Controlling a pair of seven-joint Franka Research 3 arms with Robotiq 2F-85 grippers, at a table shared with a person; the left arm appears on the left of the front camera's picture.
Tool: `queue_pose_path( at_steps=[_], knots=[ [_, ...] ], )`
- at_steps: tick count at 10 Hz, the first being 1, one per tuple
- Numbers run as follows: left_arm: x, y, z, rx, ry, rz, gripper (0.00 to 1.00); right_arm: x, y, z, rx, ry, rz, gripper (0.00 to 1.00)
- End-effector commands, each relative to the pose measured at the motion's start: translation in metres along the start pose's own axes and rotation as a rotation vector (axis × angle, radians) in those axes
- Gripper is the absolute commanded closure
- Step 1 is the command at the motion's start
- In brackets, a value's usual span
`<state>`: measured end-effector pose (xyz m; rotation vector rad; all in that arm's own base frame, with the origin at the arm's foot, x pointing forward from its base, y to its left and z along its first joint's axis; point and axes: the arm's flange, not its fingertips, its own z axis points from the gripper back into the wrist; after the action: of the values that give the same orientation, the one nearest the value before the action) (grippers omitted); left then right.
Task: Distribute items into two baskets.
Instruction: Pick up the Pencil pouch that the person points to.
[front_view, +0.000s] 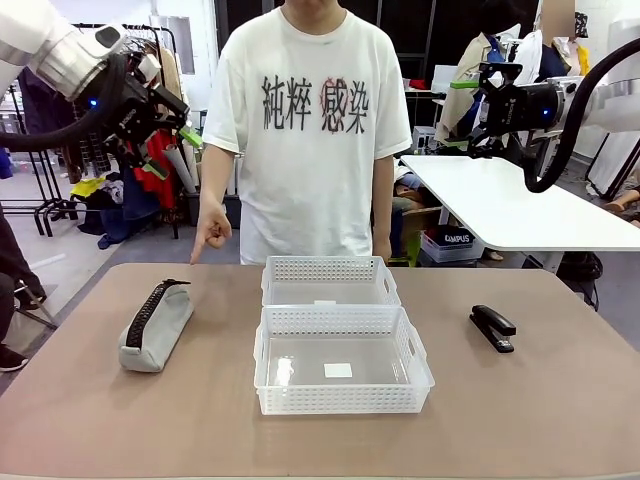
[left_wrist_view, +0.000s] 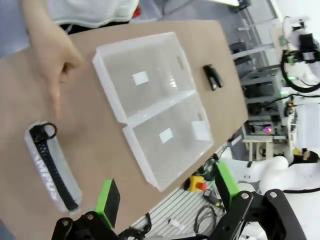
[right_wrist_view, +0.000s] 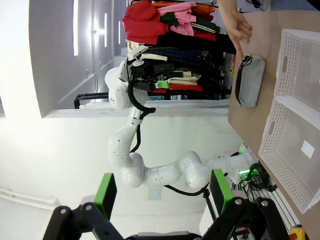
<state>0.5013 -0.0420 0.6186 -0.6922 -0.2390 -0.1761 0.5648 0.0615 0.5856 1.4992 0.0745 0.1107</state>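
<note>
- Left of the baskets, on the worktop: grey pouch, a person's hand pointing at it; stapler to their right.
- Left tool, right tool: raised, jaws apart, empty.
- Step: first pick pending; the left tool must probably descend onto the pouch.

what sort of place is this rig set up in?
Likely a robotics lab or data-collection room rather than a home or shop. Cues: a red emergency-stop button on a yellow box, a second white work table behind the person, and a clothes rack hung with bright garments.
</note>
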Motion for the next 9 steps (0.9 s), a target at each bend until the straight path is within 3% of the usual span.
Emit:
queue_pose_path(
  at_steps=[1,2,6,7,8,9],
  knots=[
    [0.001,-0.004,-0.007,-0.033,0.062,0.045,0.00,-0.001,0.002,0.000,0.002,0.001,0.003,0.00],
    [0.000,0.000,0.000,0.000,0.000,0.000,0.00,-0.001,0.002,0.000,0.002,0.001,0.003,0.00],
    [0.000,0.000,-0.004,0.002,0.015,0.013,0.00,-0.001,0.002,0.000,0.002,0.001,0.003,0.00],
    [-0.008,-0.007,-0.005,0.321,-0.090,-0.099,0.00,-0.001,0.002,0.000,0.002,0.001,0.003,0.00],
    [-0.011,-0.010,-0.011,0.452,-0.130,-0.149,0.00,-0.001,0.002,0.000,0.002,0.001,0.003,0.00],
    [-0.012,-0.010,-0.023,0.507,-0.141,-0.199,0.00,-0.001,0.002,0.000,0.002,0.001,0.003,0.00]
  ],
)
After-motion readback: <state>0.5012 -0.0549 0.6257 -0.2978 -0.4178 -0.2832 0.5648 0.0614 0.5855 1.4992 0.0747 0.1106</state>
